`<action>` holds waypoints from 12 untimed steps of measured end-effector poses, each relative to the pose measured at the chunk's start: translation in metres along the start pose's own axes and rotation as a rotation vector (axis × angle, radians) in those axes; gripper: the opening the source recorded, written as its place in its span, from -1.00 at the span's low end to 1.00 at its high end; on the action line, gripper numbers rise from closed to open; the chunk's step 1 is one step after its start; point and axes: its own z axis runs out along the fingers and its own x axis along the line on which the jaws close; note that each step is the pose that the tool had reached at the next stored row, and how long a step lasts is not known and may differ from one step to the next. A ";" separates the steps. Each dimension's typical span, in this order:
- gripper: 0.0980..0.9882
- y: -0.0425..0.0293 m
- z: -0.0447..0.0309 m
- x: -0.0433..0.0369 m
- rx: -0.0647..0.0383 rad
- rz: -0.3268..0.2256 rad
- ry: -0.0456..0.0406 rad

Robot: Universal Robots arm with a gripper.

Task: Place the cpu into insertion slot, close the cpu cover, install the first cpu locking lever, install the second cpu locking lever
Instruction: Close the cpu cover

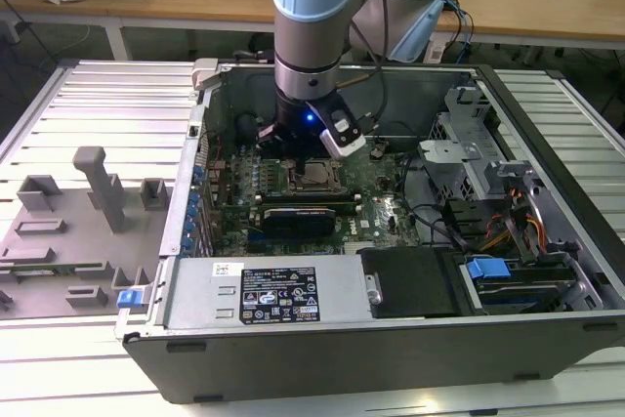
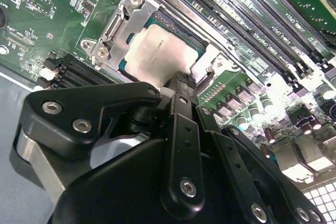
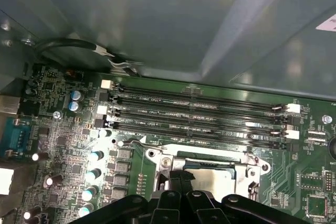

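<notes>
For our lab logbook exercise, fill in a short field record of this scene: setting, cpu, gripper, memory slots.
setting: open computer case on a slatted metal table
cpu: silver top up, lying in the insertion slot
gripper: down inside the case, tip at the cpu's edge
memory slots: long, black, empty, beside the insertion slot

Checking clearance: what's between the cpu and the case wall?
Long black memory slots lie between the cpu and the case wall, in the first wrist view.
</notes>
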 end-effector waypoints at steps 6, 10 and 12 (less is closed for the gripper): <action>-0.98 -0.0006 -0.0006 -0.0063 -0.001 0.000 0.0007; -0.98 -0.0014 -0.0010 -0.0121 -0.001 0.001 0.0047; -0.98 -0.0023 -0.0010 -0.0188 0.001 0.002 0.0117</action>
